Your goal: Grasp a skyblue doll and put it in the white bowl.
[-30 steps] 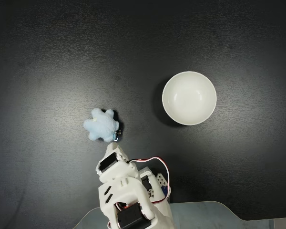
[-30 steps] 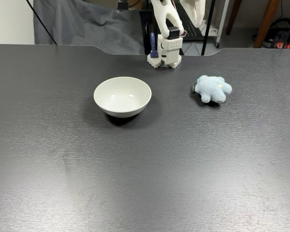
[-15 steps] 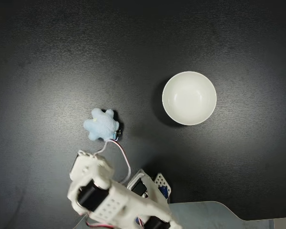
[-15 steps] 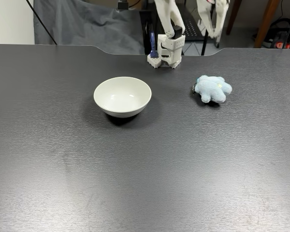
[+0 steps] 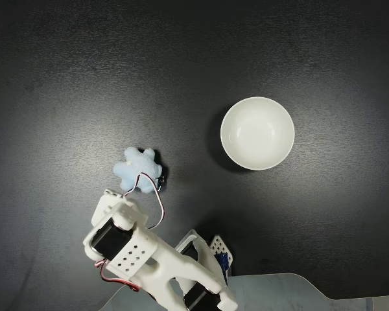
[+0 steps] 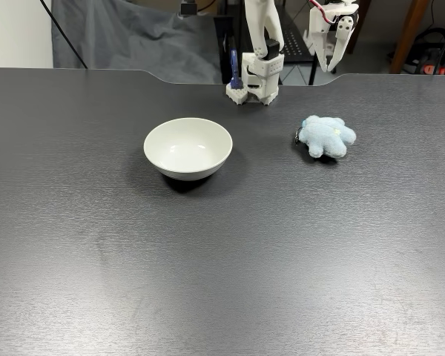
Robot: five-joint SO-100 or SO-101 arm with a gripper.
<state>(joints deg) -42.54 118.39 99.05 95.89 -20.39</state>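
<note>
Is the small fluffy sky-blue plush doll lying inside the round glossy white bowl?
No: in the side-on fixed view the small fluffy sky-blue plush doll lies on the dark table, well apart from the round glossy white bowl.

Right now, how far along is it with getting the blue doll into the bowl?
Nothing is done yet: the skyblue doll lies on the table, apart from the empty white bowl. In hand: the gripper hangs above and behind the doll, fingers closed. Left: descend, grasp, carry, drop.
</note>
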